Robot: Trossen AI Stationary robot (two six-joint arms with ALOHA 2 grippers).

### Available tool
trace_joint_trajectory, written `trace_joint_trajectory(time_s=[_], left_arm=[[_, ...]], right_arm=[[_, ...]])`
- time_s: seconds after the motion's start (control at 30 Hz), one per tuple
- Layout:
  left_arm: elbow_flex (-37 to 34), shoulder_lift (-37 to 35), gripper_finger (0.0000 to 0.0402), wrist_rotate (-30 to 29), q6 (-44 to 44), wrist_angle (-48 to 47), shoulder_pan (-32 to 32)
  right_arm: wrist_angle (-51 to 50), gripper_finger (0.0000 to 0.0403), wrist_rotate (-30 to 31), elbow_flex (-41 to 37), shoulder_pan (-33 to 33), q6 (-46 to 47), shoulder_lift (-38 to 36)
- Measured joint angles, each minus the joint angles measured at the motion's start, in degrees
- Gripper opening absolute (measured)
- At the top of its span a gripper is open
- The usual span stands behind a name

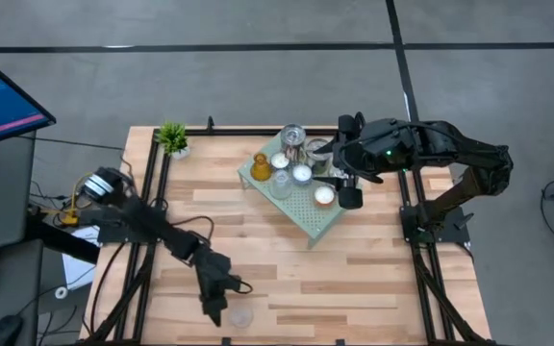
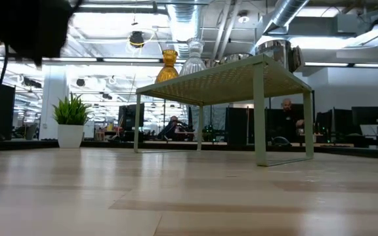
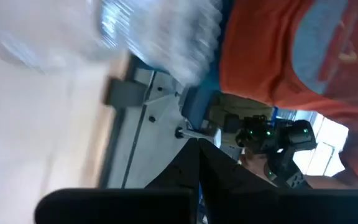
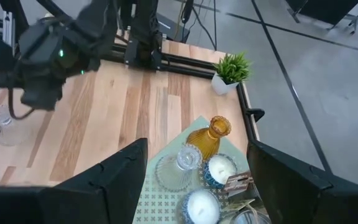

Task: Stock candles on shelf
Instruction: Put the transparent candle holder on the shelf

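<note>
Several candles (image 1: 291,168) on shelf (image 1: 327,223); right gripper (image 1: 350,189) jaws spread, left gripper (image 1: 217,309) jaws pressed together.

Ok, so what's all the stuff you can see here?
shelf: one, mint green, on the table toward the back
amber glass holder: one, orange-brown, on the shelf
white tealights: about three, white, on the shelf
silver tins: two that I can make out, shiny, at the back of the shelf
clear glass holders: two, see-through, one at the table's front edge, one on the shelf
plant: one, green, back corner of the table
left hand: shut, beside the clear glass holder at the table's front edge
right hand: open, above the shelf
</note>
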Motion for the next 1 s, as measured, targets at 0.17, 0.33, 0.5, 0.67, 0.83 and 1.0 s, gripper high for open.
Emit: trace_joint_trajectory(time_s=[0.17,0.33,0.5,0.67,0.83,1.0], left_arm=[[0.7,6.7,0.0002,1.8,3.5,4.6,1.6],[4.1,11.1,0.0002,4.2,8.0,6.3,5.0],[8.8,15.5,0.0002,5.8,13.2,6.3,9.9],[13.6,19.8,0.0002,5.4,18.4,6.6,17.4],[19.0,23.1,0.0002,5.5,21.6,6.4,23.9],[20.0,20.1,0.0002,10.4,21.9,6.2,27.9]], right_arm=[[-0.2,0.0266,0.0,0.0,0.0,0.0,0.0],[-0.9,0.0266,0.0,0.0,0.0,0.0,0.0],[-2.8,0.0266,0.0,0.0,0.0,0.0,0.0],[-5.3,0.0266,0.0,0.0,0.0,0.0,0.0],[-6.1,0.0266,0.0,0.0,0.0,0.5,-0.3],[-12.1,0.0265,0.1,0.0,1.0,5.8,-3.1]])
